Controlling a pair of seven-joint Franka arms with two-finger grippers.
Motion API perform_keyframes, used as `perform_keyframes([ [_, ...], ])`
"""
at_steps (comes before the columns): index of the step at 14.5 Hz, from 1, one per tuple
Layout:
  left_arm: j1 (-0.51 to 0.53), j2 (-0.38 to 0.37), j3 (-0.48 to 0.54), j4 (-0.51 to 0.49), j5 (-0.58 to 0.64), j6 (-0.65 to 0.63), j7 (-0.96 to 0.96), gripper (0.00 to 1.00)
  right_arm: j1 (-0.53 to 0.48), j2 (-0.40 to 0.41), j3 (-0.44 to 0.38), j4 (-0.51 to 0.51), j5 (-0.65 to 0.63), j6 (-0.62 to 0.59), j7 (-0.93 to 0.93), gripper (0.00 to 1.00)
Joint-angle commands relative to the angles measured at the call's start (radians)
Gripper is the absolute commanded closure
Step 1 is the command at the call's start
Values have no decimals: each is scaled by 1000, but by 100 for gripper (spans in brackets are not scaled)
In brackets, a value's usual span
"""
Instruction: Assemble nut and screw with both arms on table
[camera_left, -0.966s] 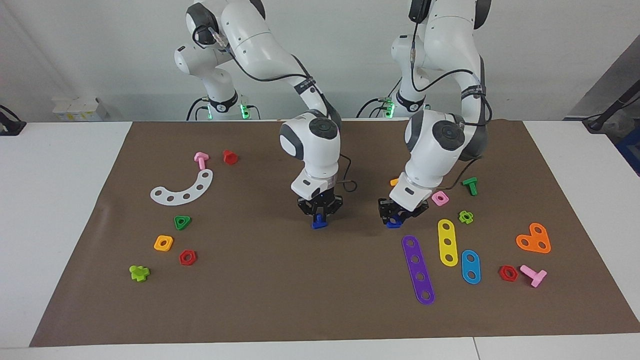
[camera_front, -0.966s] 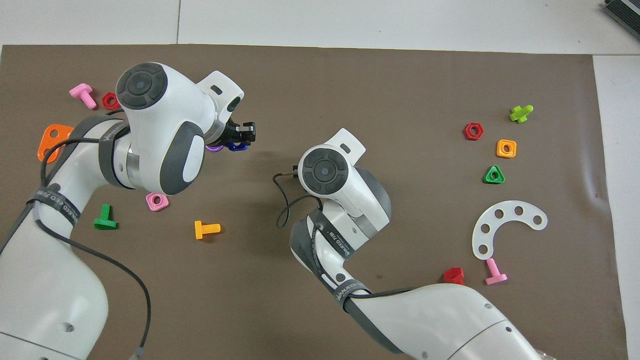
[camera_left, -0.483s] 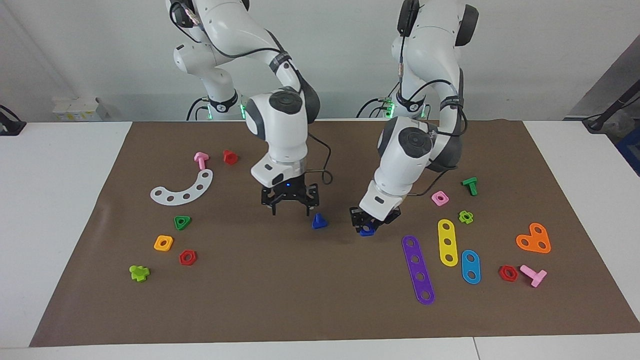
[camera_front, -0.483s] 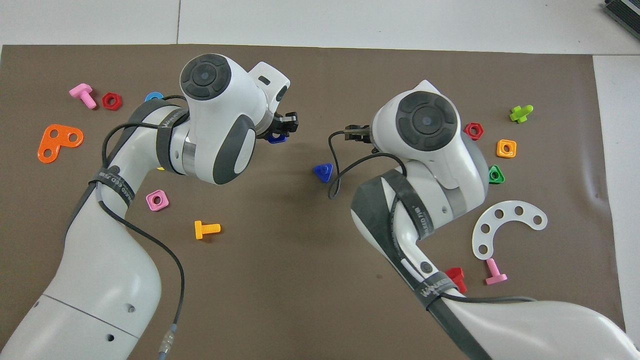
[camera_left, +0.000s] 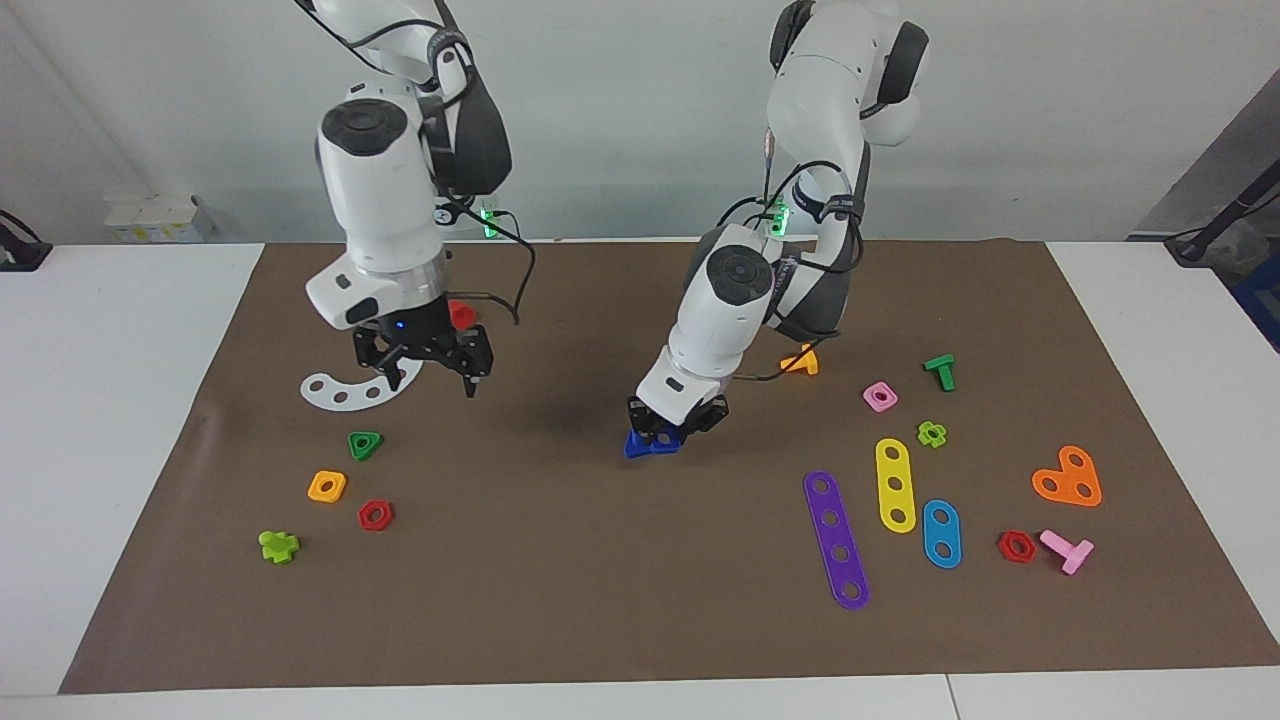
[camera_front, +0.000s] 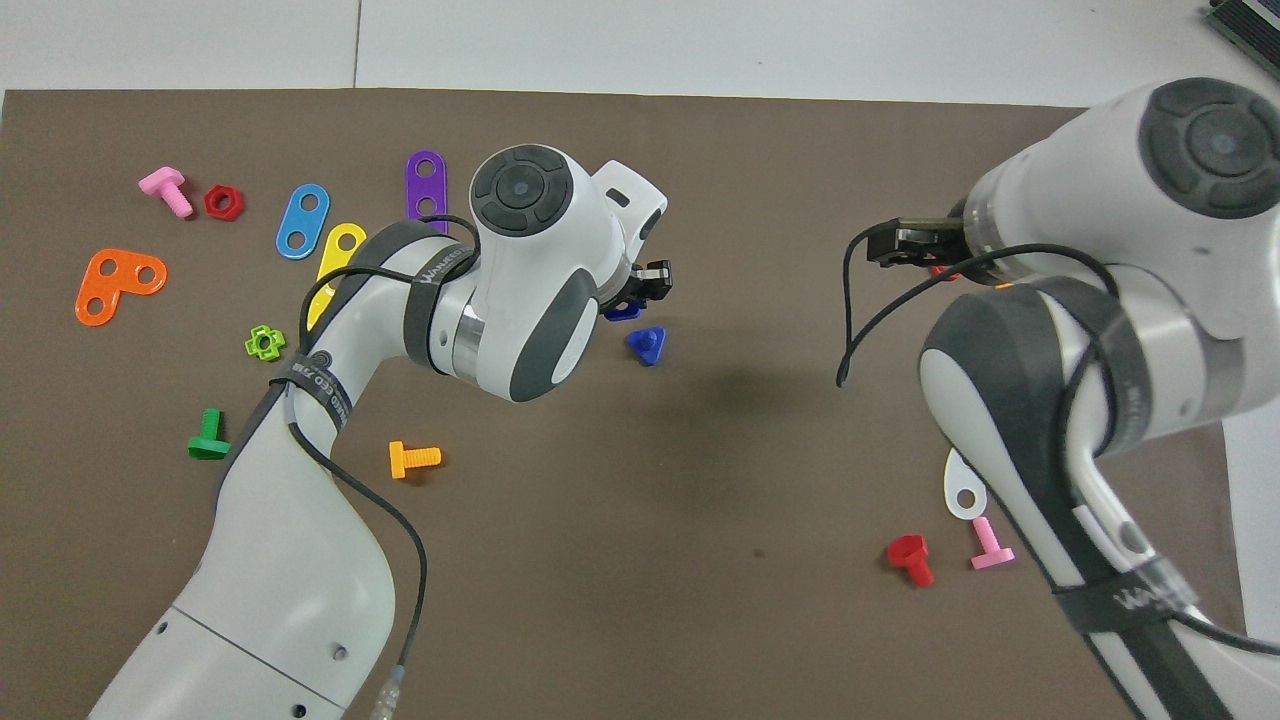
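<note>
Facing view: shows right gripper (camera_left: 428, 368) pulled back from a moment ago, up over the white arc (camera_left: 340, 393), fingers apart, empty. Leaves screw (camera_left: 637, 449) standing alone mid-table (camera_left: 600, 600). Finds left gripper (camera_left: 675, 428) newly arrived, clamped on nut (camera_left: 668, 443), perhaps touching the screw.

Overhead view: puts nut beside the screw toward the left arm's end, not yet over the shaft. Leaves seating and threading still to do.

White jointed arms (camera_left: 385, 190), grey caps, black cables, black end effectors.
</note>
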Motion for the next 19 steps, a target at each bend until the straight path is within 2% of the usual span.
perform_keyframes([
  [1,-32,16,19,10,-28,-21,-24,100,-78,-78,13,-28,31,-116,-71,0],
  [4,-41,23,19,-9,-28,-16,-29,100,-171,-140,12,-57,31,-224,-159,0],
  [7,-62,50,21,-10,-28,-15,-42,100,-242,-180,9,-53,31,-262,-249,0],
  [9,-62,53,19,-12,-28,-10,-62,100,-244,-204,4,-27,27,-258,-246,0],
  [12,-64,55,19,-13,-28,-9,-76,100,-241,-201,4,57,5,-330,-244,0],
  [16,-73,50,21,-55,-24,42,-84,99,-230,-206,7,44,-8,-319,-235,0],
  [17,-73,50,21,-55,-19,46,-82,84,-231,-206,10,41,-10,-319,-233,0],
  [19,-70,50,22,-53,-11,48,-81,42,-233,-200,9,54,-10,-340,-238,0],
])
